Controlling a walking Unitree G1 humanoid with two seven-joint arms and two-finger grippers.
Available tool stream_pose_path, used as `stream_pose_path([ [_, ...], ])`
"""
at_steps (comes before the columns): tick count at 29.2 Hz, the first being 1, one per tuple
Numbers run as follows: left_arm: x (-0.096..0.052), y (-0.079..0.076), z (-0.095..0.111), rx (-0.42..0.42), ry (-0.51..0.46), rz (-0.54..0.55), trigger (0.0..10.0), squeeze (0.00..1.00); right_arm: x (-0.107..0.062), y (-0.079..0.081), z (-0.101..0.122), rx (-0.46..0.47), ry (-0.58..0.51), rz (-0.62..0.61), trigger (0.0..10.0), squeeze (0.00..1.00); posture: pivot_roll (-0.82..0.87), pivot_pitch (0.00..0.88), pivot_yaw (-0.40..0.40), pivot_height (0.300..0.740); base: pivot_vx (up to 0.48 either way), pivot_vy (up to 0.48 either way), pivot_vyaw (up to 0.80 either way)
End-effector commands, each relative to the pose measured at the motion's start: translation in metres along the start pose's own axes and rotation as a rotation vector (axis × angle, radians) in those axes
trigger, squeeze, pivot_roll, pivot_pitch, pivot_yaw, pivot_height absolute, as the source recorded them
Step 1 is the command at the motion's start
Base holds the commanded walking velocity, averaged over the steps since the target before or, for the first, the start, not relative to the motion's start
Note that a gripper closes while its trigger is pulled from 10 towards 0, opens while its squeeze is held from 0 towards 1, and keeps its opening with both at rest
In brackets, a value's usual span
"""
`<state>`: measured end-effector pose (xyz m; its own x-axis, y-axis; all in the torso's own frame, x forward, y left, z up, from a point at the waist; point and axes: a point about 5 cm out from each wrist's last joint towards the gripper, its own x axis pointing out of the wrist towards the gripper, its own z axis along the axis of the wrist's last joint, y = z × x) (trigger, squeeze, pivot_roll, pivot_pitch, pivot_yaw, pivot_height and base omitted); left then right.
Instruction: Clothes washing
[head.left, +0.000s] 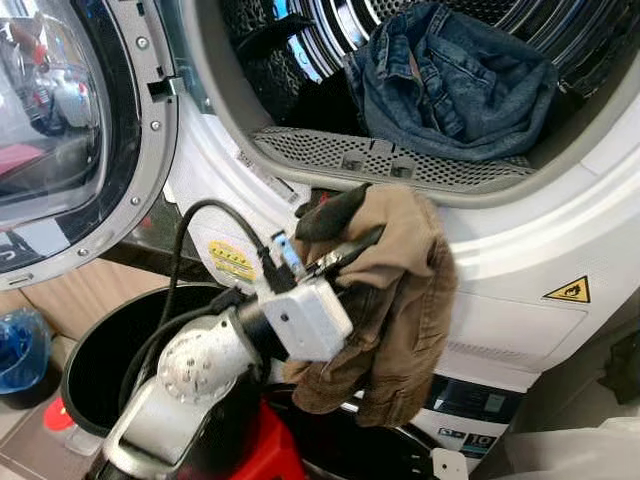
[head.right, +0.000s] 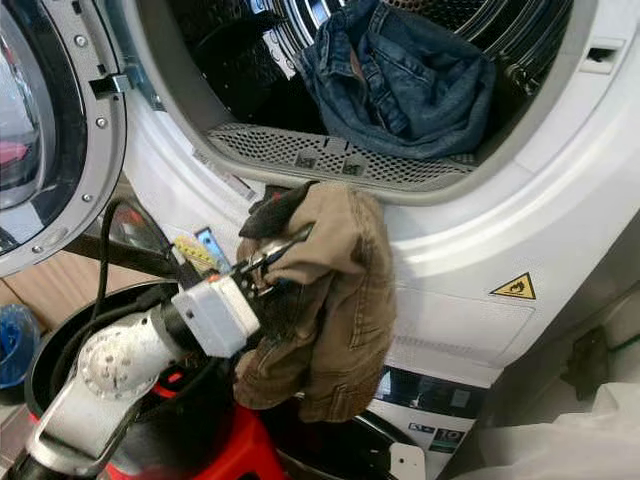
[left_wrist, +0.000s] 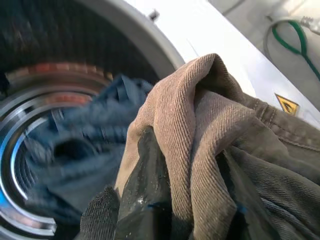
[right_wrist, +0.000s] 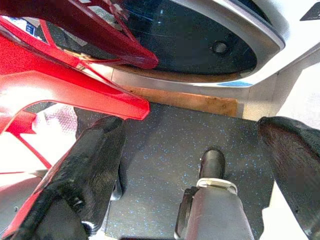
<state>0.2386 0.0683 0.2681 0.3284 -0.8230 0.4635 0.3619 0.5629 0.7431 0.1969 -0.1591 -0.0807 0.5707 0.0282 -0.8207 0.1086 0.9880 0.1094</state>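
A white washing machine (head.left: 520, 270) fills the picture, its round door (head.left: 70, 130) open at the upper left and blue jeans (head.left: 450, 80) already in the drum at the top. The left gripper (head.left: 345, 255) pinches brown trousers (head.left: 400, 300) in the middle, just below the opening. It should probably lift them over the rim so nothing snags. The right gripper (right_wrist: 200, 165) hangs open over the dark floor (right_wrist: 165, 145)

Open drum of a white front-loading washing machine (head.left: 520, 250) across the upper frame, with blue jeans (head.left: 450, 80) lying inside at upper right. At centre, the left claw (head.left: 335, 255) grips a brown garment (head.left: 390, 310), which hangs in front of the machine below the drum opening. The glass door (head.left: 60, 130) stands open at upper left. A black bucket (head.left: 90, 350) sits at lower left; a yellow warning triangle (head.left: 567, 291) marks the panel at right.
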Motion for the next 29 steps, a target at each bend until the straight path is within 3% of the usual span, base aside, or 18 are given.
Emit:
stream_pose_path([
  [1,0.006,0.012,0.012,0.049,-0.087,0.014,0.0,0.00,0.000,0.004,0.000,0.009,-0.001,0.003,10.0,0.00,0.10,0.000,0.070,0.740,0.000,0.000,0.00],
  [4,0.026,0.030,0.022,0.149,-0.195,-0.051,0.0,0.00,0.001,0.006,0.000,0.024,-0.004,0.002,10.0,0.00,0.10,0.000,0.075,0.740,0.000,0.000,0.00],
  [7,0.031,0.034,0.024,0.193,-0.220,-0.076,0.0,0.00,0.001,0.007,0.001,0.022,-0.005,0.004,10.0,0.00,0.10,0.000,0.079,0.740,0.000,0.000,0.00],
  [10,0.040,0.047,0.023,0.298,-0.252,-0.132,0.0,0.00,0.001,0.007,0.001,0.031,-0.009,0.002,10.0,0.00,0.09,0.000,0.087,0.740,0.000,0.000,0.00],
  [19,0.066,0.107,0.013,0.598,-0.261,-0.089,0.0,0.00,0.001,0.006,0.000,0.050,-0.010,-0.010,10.0,0.00,0.08,0.000,0.102,0.740,0.000,0.000,0.00],
  [20,0.066,0.107,0.013,0.598,-0.261,-0.089,0.0,0.00,0.001,0.006,0.000,0.050,-0.010,-0.010,10.0,0.00,0.08,0.000,0.102,0.740,0.000,0.000,0.00],
  [23,0.072,0.130,0.013,0.680,-0.252,-0.040,0.0,0.00,0.000,0.006,-0.001,0.056,-0.012,-0.012,10.0,0.00,0.07,0.000,0.105,0.740,0.000,0.000,0.00],
  [29,0.078,0.145,0.021,0.762,-0.307,-0.007,0.0,0.00,0.000,0.007,-0.002,0.055,-0.010,-0.007,10.0,0.00,0.07,0.000,0.107,0.740,0.000,0.000,0.00],
])
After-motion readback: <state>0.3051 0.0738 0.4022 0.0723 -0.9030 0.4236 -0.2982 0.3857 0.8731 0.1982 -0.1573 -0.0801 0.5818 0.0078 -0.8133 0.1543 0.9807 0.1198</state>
